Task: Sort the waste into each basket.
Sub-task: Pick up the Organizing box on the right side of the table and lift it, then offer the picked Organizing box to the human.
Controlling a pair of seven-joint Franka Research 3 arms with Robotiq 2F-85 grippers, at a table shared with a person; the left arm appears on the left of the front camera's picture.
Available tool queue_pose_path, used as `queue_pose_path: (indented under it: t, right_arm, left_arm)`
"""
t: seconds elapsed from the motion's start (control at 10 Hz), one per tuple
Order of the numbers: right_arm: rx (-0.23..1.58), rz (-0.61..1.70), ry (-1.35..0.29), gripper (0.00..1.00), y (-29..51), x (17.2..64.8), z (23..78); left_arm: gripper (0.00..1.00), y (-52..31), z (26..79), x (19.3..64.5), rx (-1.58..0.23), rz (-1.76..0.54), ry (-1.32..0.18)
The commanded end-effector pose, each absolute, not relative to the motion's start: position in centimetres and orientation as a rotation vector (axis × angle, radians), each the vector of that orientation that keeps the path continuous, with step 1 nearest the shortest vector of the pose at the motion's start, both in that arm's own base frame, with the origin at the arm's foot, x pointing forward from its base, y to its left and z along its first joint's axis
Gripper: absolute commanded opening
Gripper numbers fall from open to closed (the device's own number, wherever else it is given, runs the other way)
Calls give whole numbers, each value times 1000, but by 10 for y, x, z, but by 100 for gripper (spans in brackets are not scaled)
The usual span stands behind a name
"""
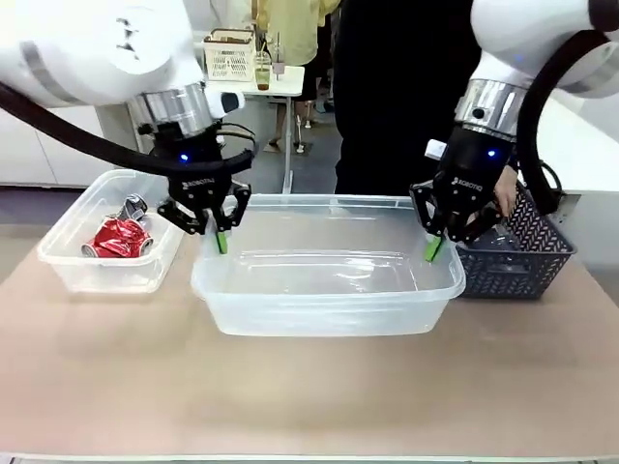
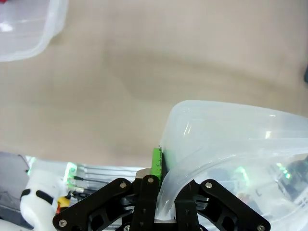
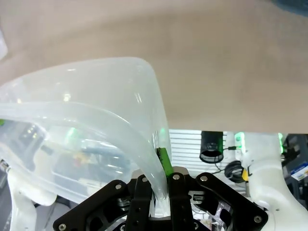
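Note:
A bright red crushed can (image 1: 118, 238) and a silver can (image 1: 132, 206) lie in a small clear basket (image 1: 68, 261) at the table's left. This basket's corner also appears in the left wrist view (image 2: 24, 29). A much wider clear tub (image 1: 329, 309) sits in the middle. My left gripper (image 1: 218, 232) is shut on its left rim, with the wall pinched beside a green pad (image 2: 156, 163). My right gripper (image 1: 435, 244) is shut on the right rim (image 3: 96, 96). Whether the wide tub rests on the table or hangs just above it, I cannot tell.
A dark grey lattice basket (image 1: 513, 266) stands at the right, close to the wide tub. A person's hand (image 1: 505, 193) reaches over it, just behind my right gripper, and something clear lies inside. The person stands at the far side. Bare tabletop (image 1: 309, 396) stretches in front.

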State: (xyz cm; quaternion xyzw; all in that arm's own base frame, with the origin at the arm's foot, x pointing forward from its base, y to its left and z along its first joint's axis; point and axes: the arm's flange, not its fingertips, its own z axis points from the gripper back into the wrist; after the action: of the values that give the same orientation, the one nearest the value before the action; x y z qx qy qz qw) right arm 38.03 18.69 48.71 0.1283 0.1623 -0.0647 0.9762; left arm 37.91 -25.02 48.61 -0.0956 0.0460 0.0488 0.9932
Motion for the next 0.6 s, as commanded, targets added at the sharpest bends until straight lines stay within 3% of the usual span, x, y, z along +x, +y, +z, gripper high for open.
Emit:
queue_pose_path:
  t: [0.0,0.1,0.5]
  right_arm:
    - [214,-171,195,0,157,382,492]
    - [259,-130,327,0,187,380,487]
    - [259,-130,327,0,187,380,487]
  left_arm:
    - [0,-239,500,364,-187,124,76]
    - [0,-239,500,364,-187,124,76]
    - [0,-239,500,364,-187,124,76]
